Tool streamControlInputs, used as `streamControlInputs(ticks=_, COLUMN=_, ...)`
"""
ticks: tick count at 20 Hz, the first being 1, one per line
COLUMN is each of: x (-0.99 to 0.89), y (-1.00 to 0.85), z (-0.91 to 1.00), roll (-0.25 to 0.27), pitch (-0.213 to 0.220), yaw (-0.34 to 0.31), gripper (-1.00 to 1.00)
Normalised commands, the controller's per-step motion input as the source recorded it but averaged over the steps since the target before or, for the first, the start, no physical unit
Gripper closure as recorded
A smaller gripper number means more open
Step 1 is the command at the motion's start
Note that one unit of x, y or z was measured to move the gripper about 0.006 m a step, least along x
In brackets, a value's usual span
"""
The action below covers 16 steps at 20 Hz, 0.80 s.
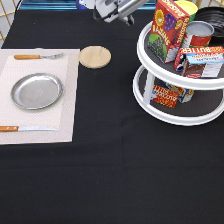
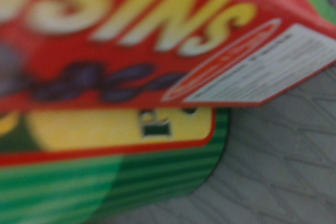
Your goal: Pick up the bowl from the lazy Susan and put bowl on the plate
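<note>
The lazy Susan (image 1: 165, 114) stands at the exterior view's right, with boxes and cans on both tiers. The black ribbed bowl (image 1: 214, 15) shows partly at the top right, on the upper tier behind a red can (image 1: 200, 34). The silver plate (image 1: 36, 91) lies bare on a pale placemat at the left. My gripper (image 1: 117, 11) is at the top edge, just left of the lazy Susan's upper tier and close to the red raisin box (image 1: 167, 27). It holds nothing that I can see. The wrist view is filled by the raisin box (image 2: 150, 50) and a green and yellow container (image 2: 112, 165) on the grey surface (image 2: 285, 165).
A round wooden coaster (image 1: 95, 56) lies between the placemat and the lazy Susan. A fork (image 1: 37, 56) and a knife (image 1: 25, 128) flank the plate. A butter box (image 1: 202, 61) lies on the upper tier and another box (image 1: 167, 93) on the lower tier.
</note>
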Motion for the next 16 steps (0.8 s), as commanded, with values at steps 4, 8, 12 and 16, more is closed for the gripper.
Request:
streamControlInputs(ticks=4, x=0.0, y=0.11, z=-0.43, roll=0.023, pitch=-0.012, yaw=-0.157, gripper=-1.0)
streamControlInputs(ticks=8, x=0.0, y=0.2, z=-0.35, roll=0.0, pitch=-0.003, yaw=-0.107, gripper=-1.0)
streamControlInputs(ticks=12, x=0.16, y=0.22, z=-0.1, roll=-0.028, pitch=0.002, yaw=-0.053, gripper=-1.0)
streamControlInputs(ticks=16, x=0.46, y=0.13, z=0.0, roll=-0.032, pitch=0.031, yaw=-0.04, gripper=-1.0)
